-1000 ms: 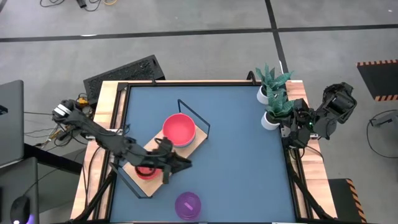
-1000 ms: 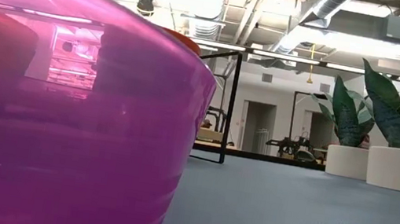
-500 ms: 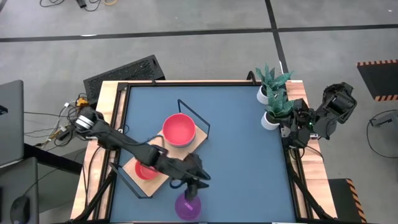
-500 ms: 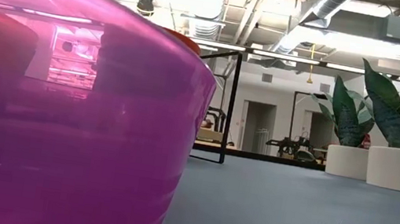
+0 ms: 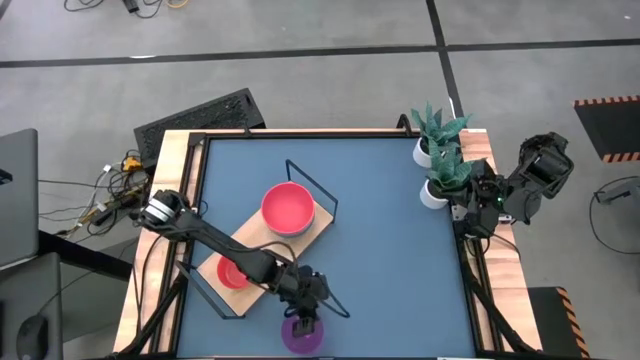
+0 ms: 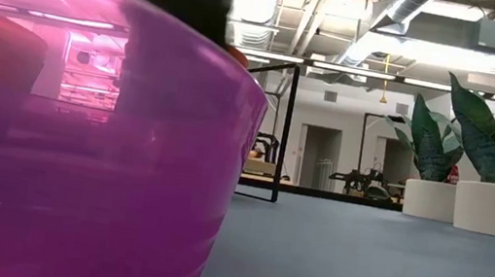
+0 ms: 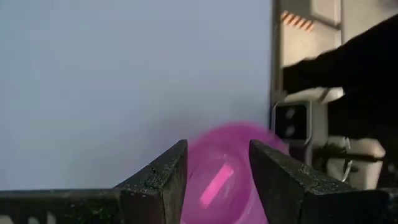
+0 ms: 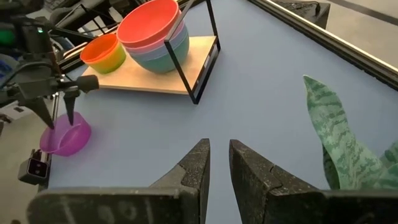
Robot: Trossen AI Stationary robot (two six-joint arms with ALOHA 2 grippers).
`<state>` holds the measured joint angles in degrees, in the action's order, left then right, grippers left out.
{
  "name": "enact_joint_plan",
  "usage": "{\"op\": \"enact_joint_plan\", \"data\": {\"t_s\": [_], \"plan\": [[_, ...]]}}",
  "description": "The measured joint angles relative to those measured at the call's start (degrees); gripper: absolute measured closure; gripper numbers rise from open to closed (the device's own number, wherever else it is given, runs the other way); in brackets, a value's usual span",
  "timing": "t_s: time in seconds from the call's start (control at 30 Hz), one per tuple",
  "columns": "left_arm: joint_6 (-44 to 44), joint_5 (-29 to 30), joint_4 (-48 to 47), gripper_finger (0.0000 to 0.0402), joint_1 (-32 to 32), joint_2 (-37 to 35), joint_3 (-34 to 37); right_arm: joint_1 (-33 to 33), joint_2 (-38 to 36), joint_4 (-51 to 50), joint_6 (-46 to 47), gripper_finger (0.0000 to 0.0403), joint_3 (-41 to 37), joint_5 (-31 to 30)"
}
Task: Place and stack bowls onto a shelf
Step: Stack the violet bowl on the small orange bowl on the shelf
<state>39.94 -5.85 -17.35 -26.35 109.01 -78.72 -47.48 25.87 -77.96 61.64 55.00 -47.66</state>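
The small purple bowl (image 5: pixel 302 335) stands alone on the blue tabletop near the near edge; it fills the left of the low view (image 6: pixel 69 151). My left gripper (image 5: pixel 305 312) is open and points down right over it, its two fingers (image 7: pixel 165 180) above the bowl (image 7: pixel 224 174). The wooden shelf (image 5: pixel 255 237) carries a stack of larger bowls with a red one on top (image 5: pixel 288 208) and a stack of smaller bowls with a red one on top (image 5: pixel 232 272). My right gripper (image 8: pixel 214 162) is slightly open and empty at the table's right edge.
Two white pots with green plants (image 5: pixel 432 150) (image 5: pixel 437 190) stand at the far right, close to my right arm. The shelf's black wire frame (image 8: pixel 186 68) rises at its end. The blue tabletop (image 5: pixel 390 260) lies bare between shelf and plants.
My left gripper has gone from over the small bowl stack on the shelf toward the table's near edge and right, and has come down over the purple bowl. The bowl has stayed in place.
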Motion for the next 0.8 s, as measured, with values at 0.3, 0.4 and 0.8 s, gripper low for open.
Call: {"op": "enact_joint_plan", "data": {"t_s": [0.3, 0.4, 0.8], "plan": [[-1.7, 1.3, -6.2, 0.0258, -2.3, -0.1, 0.3, 0.0, 0.0, -1.2, -0.1, 0.0314, 0.0, 0.0], [-1.7, 3.6, -9.5, 0.0264, -3.1, -0.1, 0.8, 0.0, 0.0, -1.2, -0.1, 0.0314, 0.0, 0.0], [-1.0, 4.5, -10.4, 0.027, -3.3, 0.5, 1.2, 0.0, 0.0, -1.1, -0.1, 0.0314, 0.0, -0.1]]}}
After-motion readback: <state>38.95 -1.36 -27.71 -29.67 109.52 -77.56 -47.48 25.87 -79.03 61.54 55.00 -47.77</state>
